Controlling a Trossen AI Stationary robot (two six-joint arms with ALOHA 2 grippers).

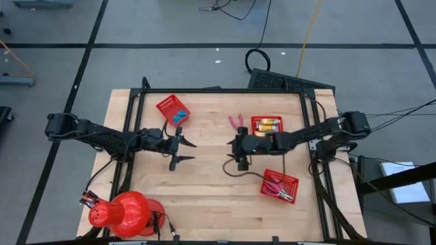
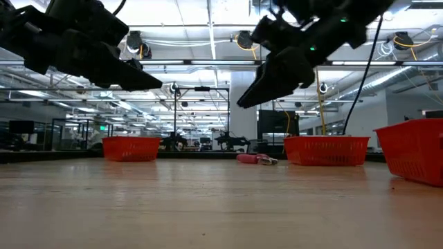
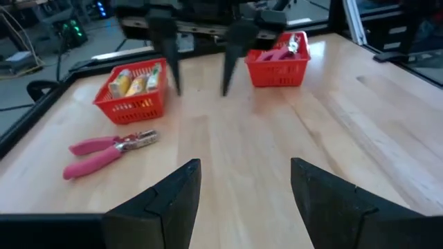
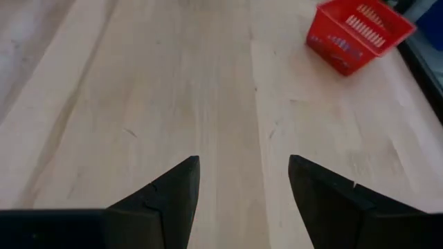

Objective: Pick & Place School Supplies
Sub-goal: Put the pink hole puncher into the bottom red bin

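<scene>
Only one thing's loose on the table: the pink-handled pliers (image 1: 236, 122), lying just beside the basket of yellow packets (image 1: 266, 125). Right claw (image 1: 242, 161) hangs nearest, fingers spread wide, holding nothing. Left claw (image 1: 182, 150) waits farther from that basket, also wide open and empty. I'd line the right fingers across both handles (not along them), drop low, then close

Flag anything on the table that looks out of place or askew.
One pink-handled pair of pliers lies loose on the bare wood beside the basket of yellow packets, while similar pliers sit in another basket. Both the left gripper and right gripper hover open and empty.
</scene>
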